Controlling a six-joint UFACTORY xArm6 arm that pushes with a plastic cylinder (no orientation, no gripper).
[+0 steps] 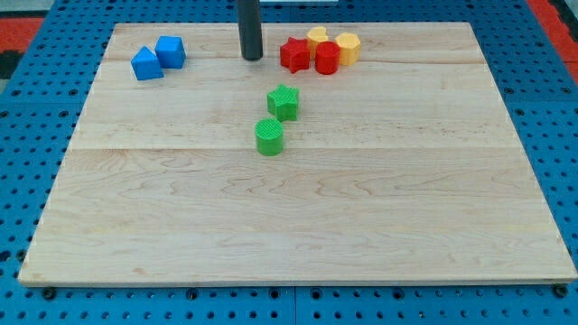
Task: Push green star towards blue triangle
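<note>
The green star (284, 102) lies near the middle of the board's upper half. The blue triangle (146, 64) sits at the view's upper left, touching a blue cube (171, 51) on its right. My tip (252, 58) rests on the board above and a little left of the green star, apart from it, between the blue pair and the red blocks.
A green cylinder (269, 137) lies just below-left of the green star. A red star (293, 54), a red cylinder (327, 58) and two yellow blocks (348, 47) cluster at the top, right of my tip. The wooden board (298, 226) lies on a blue pegboard.
</note>
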